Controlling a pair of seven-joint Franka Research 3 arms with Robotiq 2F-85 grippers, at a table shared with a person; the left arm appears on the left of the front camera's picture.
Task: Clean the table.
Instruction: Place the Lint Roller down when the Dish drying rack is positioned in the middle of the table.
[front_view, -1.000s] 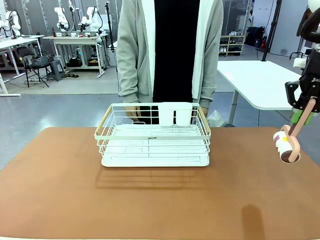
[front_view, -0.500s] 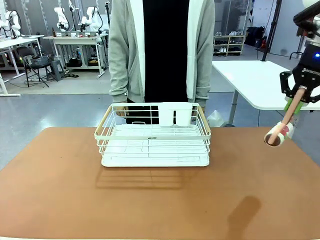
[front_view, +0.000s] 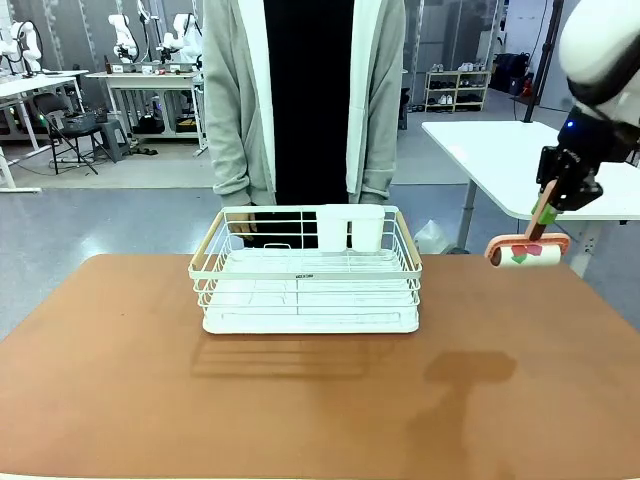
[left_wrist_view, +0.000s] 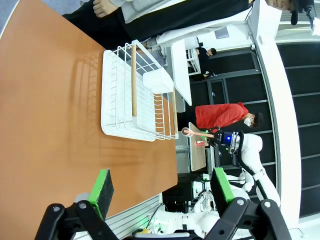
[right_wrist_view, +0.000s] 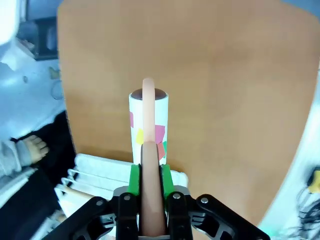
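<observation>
- The room behind is a workshop floor: grey flooring, benches at the far left, and a white-topped side table (front_view: 520, 160) at the right.
- The table (front_view: 320, 400) – a matte reddish-brown top with rounded corners – spans the foreground of the front view, bare but for one item and two soft shadows.
- A person in a grey cardigan (front_view: 300, 100) stands at the far edge, just behind the rack.
- The white wire rack (front_view: 306, 272) sits on the far middle of the top.
- The right gripper (front_view: 553, 190) is clamped on the pink handle of a lint roller (front_view: 526, 252), held in the air above the table's right side.
- The left gripper (left_wrist_view: 160, 187) hangs wide apart, empty, above the near edge.
</observation>
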